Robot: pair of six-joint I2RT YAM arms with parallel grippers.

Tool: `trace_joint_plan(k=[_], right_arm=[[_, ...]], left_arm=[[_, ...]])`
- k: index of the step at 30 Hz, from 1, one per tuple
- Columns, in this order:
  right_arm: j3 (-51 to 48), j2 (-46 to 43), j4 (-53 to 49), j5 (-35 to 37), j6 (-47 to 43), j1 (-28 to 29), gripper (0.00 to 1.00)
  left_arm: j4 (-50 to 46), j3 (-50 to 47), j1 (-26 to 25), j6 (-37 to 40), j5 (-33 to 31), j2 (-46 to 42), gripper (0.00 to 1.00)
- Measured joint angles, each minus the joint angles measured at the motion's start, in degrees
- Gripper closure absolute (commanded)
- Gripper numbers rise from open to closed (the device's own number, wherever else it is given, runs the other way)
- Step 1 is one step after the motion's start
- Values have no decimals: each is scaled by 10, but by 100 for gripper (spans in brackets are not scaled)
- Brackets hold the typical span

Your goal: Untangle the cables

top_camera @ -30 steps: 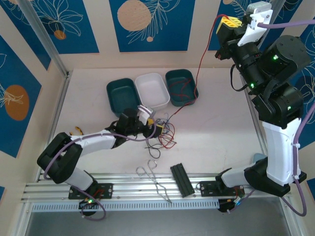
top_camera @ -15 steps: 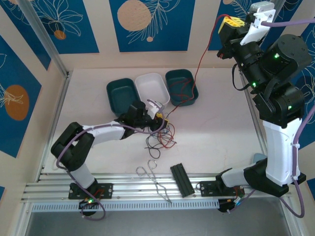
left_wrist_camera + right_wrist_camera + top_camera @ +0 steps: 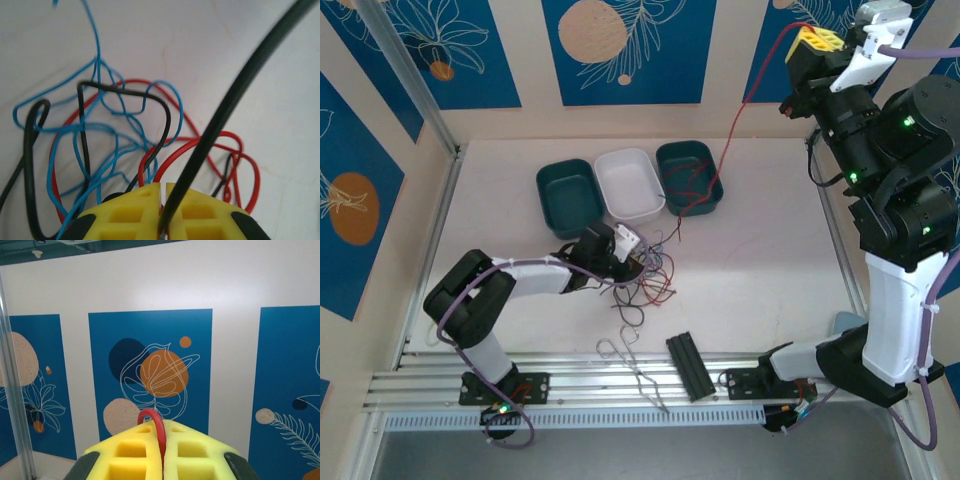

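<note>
Three trays stand side by side at the back of the table (image 3: 770, 270): left tray (image 3: 568, 196), middle tray (image 3: 630, 184), right tray (image 3: 688, 176). Before the middle one lies the tangle of cables (image 3: 648, 280), the left gripper (image 3: 163, 200) at its back left edge, pinching one strand (image 3: 220, 115). A single cable (image 3: 156, 416) runs from in front of the right tray up to the right gripper (image 3: 808, 40) (raised at the back right). Near the front edge lie tongs (image 3: 632, 368), with a ridged bar (image 3: 691, 366) just to their right.
</note>
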Motion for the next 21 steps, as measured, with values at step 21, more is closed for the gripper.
trace_joint_plan(k=[21], right_arm=[[15, 22, 42, 28, -21, -45, 100]], left_arm=[[-124, 28, 0, 107, 2, -11, 72]])
